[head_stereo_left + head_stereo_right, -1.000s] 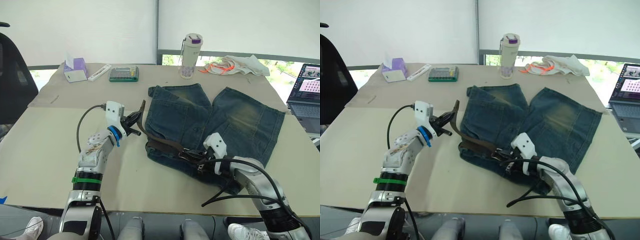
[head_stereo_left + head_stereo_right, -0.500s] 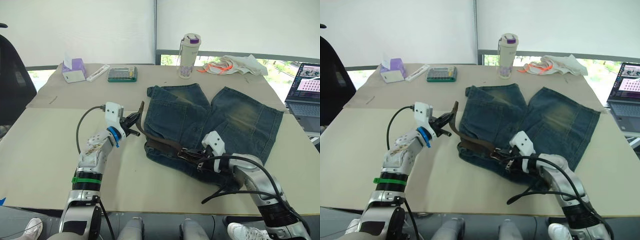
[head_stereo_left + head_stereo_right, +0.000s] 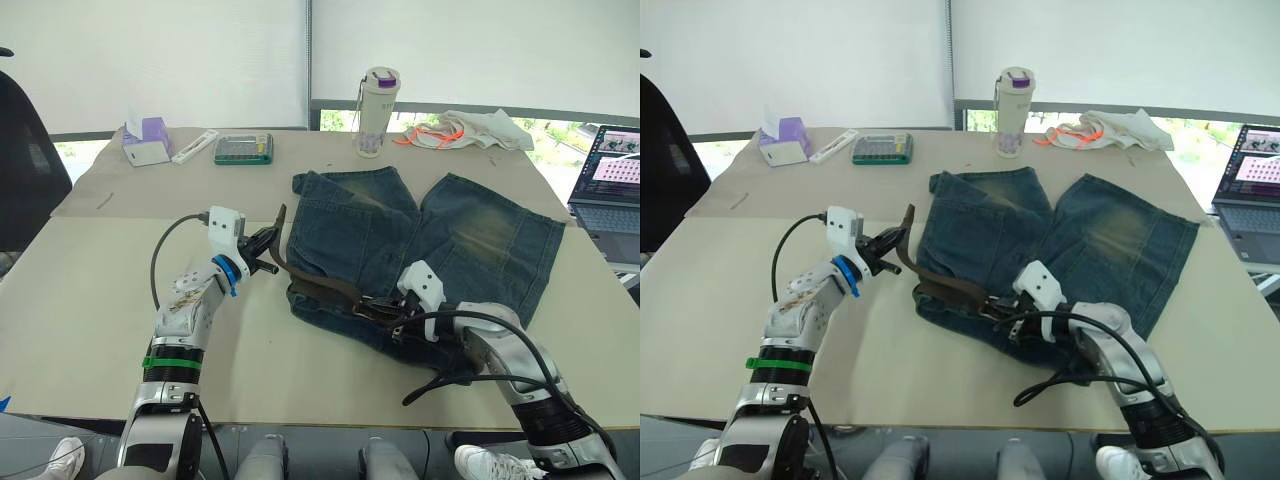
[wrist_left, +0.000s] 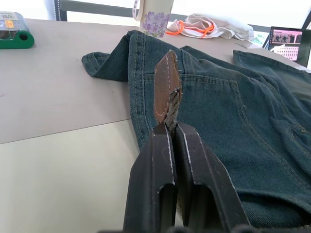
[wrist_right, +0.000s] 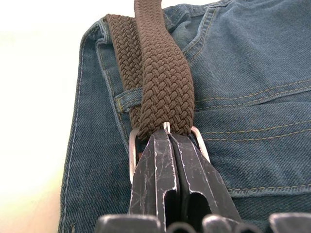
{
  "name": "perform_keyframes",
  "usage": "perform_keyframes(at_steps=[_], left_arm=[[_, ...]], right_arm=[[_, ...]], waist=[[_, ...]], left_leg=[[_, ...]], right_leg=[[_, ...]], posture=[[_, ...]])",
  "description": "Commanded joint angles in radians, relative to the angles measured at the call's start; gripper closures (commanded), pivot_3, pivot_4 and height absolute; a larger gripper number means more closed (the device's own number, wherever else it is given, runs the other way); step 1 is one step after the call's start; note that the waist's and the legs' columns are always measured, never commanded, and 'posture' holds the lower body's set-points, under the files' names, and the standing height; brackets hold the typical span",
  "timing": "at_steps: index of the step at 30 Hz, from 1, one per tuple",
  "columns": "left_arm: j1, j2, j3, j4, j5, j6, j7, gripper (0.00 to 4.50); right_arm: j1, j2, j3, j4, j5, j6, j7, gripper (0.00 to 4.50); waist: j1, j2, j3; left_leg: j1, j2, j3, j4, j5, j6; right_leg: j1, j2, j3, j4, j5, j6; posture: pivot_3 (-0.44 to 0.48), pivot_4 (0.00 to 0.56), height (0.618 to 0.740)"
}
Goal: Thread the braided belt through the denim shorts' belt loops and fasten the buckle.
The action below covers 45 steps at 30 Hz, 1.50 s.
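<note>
Nearest me, at the lower right of the head view, my right claw (image 3: 393, 322) is pressed together on the buckle (image 5: 167, 141), its silver frame showing on either side of the black fingers in the right wrist view. I judge I hold it there to pin that end against the waistband while the other end gets worked. From the buckle the braided belt (image 3: 325, 287) runs up and left across the near edge of the denim shorts (image 3: 470, 235), doubled on itself, with one belt loop (image 5: 127, 99) crossing the lower strand, so at least that part looks threaded. How many other loops are caught I cannot tell.

At the left centre, my left claw (image 3: 268, 250) is pinching the belt just below its leather tip (image 4: 167, 90), which stands upright off the counter (image 3: 90, 300), just beside the left edge of the shorts. Holding it lifted keeps the tip free and aimed, ready, I think, to be brought round toward the buckle.

The shorts lie flat in the middle of the counter, legs pointing away to the upper right.

Farther back stand a bottle (image 3: 373, 98), a white cloth (image 3: 470, 128), a green case (image 3: 243, 149) and a tissue box (image 3: 147, 141); a laptop (image 3: 610, 180) sits at the right edge.
</note>
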Motion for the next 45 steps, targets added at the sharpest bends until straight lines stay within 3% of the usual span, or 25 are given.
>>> perform_keyframes(at_steps=[1, 30, 36, 45], left_arm=[[0.004, 0.012, 0.011, -0.028, 0.004, -0.029, -0.004, 4.50], [0.016, 0.009, 0.004, -0.034, 0.013, -0.053, -0.007, 4.50], [0.005, 0.010, 0.001, -0.019, 0.016, -0.058, -0.012, 4.50], [-0.186, -0.037, -0.051, 0.087, 0.059, -0.160, -0.050, 4.50]], right_arm=[[-0.015, -0.005, 0.028, 0.019, -0.023, 0.013, -0.001, 4.44], [-0.044, -0.047, 0.226, 0.052, -0.117, 0.318, -0.039, 4.44], [-0.055, -0.040, 0.265, 0.069, -0.137, 0.346, -0.046, 4.44], [-0.064, -0.047, 0.318, 0.109, -0.173, 0.361, -0.026, 4.44]], waist=[[-0.001, 0.000, 0.000], [-0.002, -0.004, -0.005], [-0.001, -0.011, -0.012], [0.002, -0.020, -0.020]], left_leg=[[0.000, 0.000, 0.000, 0.000, 0.000, 0.000], [0.012, 0.001, 0.000, -0.002, 0.000, 0.000], [0.015, 0.001, 0.000, -0.003, 0.000, 0.000], [0.016, 0.001, 0.000, -0.003, 0.000, 0.000]], right_leg=[[0.000, 0.000, 0.000, 0.000, 0.000, 0.000], [0.011, 0.000, 0.000, -0.002, -0.001, 0.002], [0.014, 0.000, 0.000, -0.002, -0.002, 0.003], [0.014, 0.001, -0.001, -0.003, -0.003, 0.005]], posture=[[0.000, 0.150, 0.740], [0.000, 0.150, 0.740], [0.000, 0.150, 0.740], [0.000, 0.150, 0.740]])
